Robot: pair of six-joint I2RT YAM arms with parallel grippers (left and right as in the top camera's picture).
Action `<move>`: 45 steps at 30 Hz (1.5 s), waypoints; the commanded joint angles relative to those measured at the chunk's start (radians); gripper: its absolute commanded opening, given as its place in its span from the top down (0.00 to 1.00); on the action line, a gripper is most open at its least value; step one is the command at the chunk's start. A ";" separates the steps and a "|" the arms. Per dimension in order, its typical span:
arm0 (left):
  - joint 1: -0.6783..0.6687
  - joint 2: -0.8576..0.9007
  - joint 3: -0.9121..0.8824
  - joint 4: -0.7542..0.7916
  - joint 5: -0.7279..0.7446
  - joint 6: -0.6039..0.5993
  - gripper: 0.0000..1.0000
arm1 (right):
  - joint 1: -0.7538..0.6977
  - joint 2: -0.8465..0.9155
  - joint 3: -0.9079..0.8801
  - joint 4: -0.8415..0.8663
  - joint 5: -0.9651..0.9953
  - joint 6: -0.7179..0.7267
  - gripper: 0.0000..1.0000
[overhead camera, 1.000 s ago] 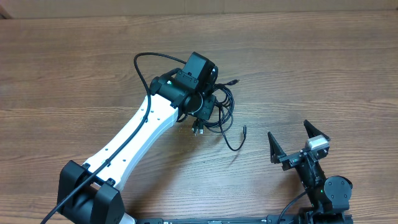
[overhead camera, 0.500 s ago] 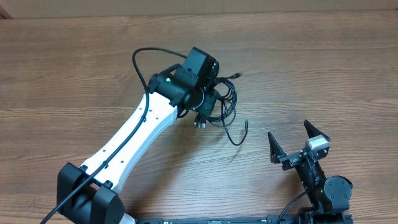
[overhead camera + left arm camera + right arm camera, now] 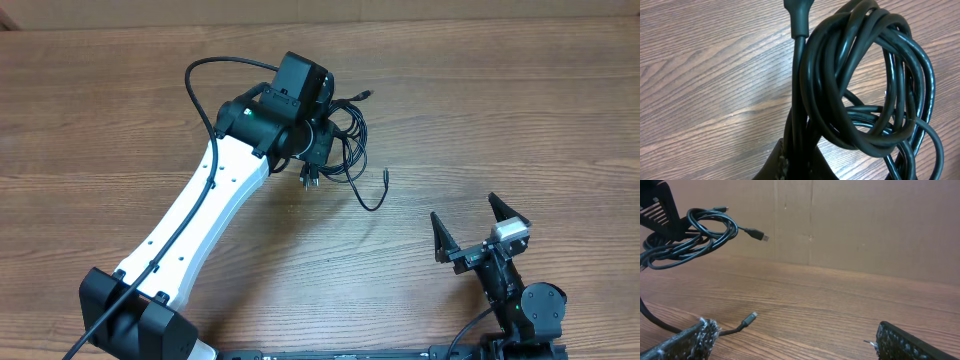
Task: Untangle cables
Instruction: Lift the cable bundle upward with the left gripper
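Left gripper [image 3: 320,152] is where we begin. Its jaws are pressed together on the cables [image 3: 348,140], though the wrist hides them from overhead. The black coils bunch right at its tip and spill out to its right side. Through the left wrist camera we see a thick round hank filling the right half of the view, its cords narrowing to a pinch at the bottom edge. From the right wrist camera the hank hangs in the air, clear of the wood. Right gripper [image 3: 468,222] sits well apart from it, near the worktop's near right corner, jaws spread wide with nothing between them.

We see a worktop [image 3: 520,110] of brown wood grain, and the hank hangs over its middle, a little toward the far edge. Beyond the worktop stands a plain tan wall [image 3: 865,225] that looks like cardboard.

From overhead, the hank's long axis runs roughly from the far edge to the near edge. One plug tip [image 3: 368,94] sticks out toward the far right corner. A loose strand [image 3: 368,200] drops from the hank's near side, curls toward the near edge and hooks back. Its plug end [image 3: 386,178] therefore points toward the far edge, and in the right wrist view we see that end hanging above the wood.
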 commanded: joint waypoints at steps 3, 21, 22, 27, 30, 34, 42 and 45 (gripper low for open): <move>0.006 -0.002 0.033 -0.003 -0.003 0.020 0.96 | 0.000 -0.002 -0.010 0.005 0.011 0.000 0.00; 0.005 -0.002 0.033 -0.002 0.010 0.019 0.96 | 0.000 -0.002 -0.010 0.005 0.011 0.000 0.00; 0.005 -0.002 0.033 -0.002 0.016 0.019 0.96 | 0.000 -0.002 -0.010 0.005 0.011 0.000 0.00; 0.005 -0.002 0.033 -0.004 0.035 0.019 0.96 | 0.000 -0.002 -0.010 0.005 0.011 0.000 0.00; 0.005 -0.002 0.033 -0.004 0.035 0.019 0.96 | 0.000 -0.002 -0.010 0.005 0.011 0.000 0.00; 0.005 -0.002 0.033 -0.002 0.034 0.019 0.96 | 0.000 -0.002 -0.010 0.005 0.011 0.000 0.00; 0.005 -0.002 0.033 -0.003 0.036 0.002 0.96 | 0.000 -0.002 -0.010 0.005 0.011 0.000 0.00; 0.005 -0.002 0.033 -0.003 0.043 -0.012 0.96 | 0.000 -0.002 -0.010 0.005 0.011 0.000 0.00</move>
